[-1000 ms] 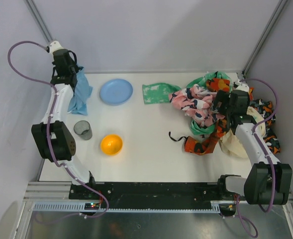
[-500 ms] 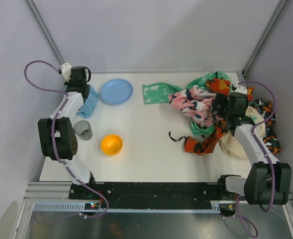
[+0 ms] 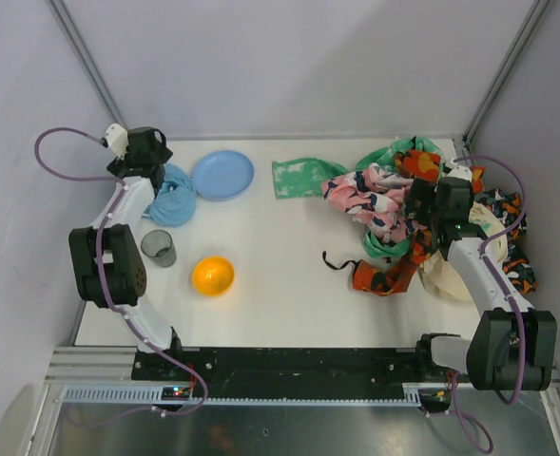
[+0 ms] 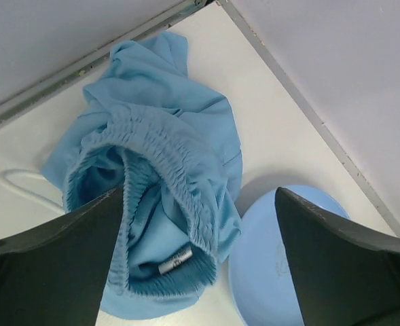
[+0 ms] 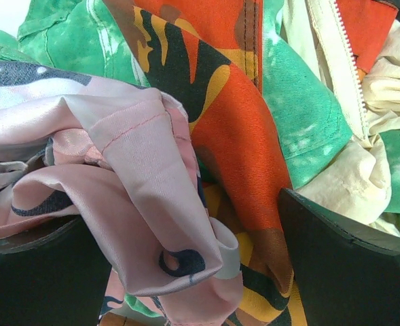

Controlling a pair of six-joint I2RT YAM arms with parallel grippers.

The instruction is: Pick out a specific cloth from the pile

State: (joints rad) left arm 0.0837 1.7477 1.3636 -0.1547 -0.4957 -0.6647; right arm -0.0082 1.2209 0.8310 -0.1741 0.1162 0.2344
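The cloth (image 3: 171, 202) (image 4: 160, 170), plain light sky-blue with an elastic band, lies crumpled on the table at the back left, touching the edge of the blue plate (image 3: 222, 175). My left gripper (image 3: 154, 171) (image 4: 200, 200) hovers right above it, open, its two dark fingers (image 4: 57, 258) apart on either side and gripping nothing. The pile (image 3: 408, 214) of pink, orange-and-black, mint and cream cloths fills the back right. My right gripper (image 3: 422, 211) (image 5: 186, 214) is open and pressed low into the pile, with a pink patterned fold (image 5: 152, 190) and orange print (image 5: 233, 149) between its fingers.
A mint-green speckled cloth (image 3: 303, 177) lies between the plate and the pile. A grey cup (image 3: 158, 247) and an orange bowl (image 3: 213, 275) stand near the left arm. A black strap (image 3: 341, 262) trails out of the pile. Walls close the back and both sides.
My left gripper has come in from the back left corner, opened and let go of the sky-blue cloth, which now lies heaped beside the plate. The right arm has hardly moved.
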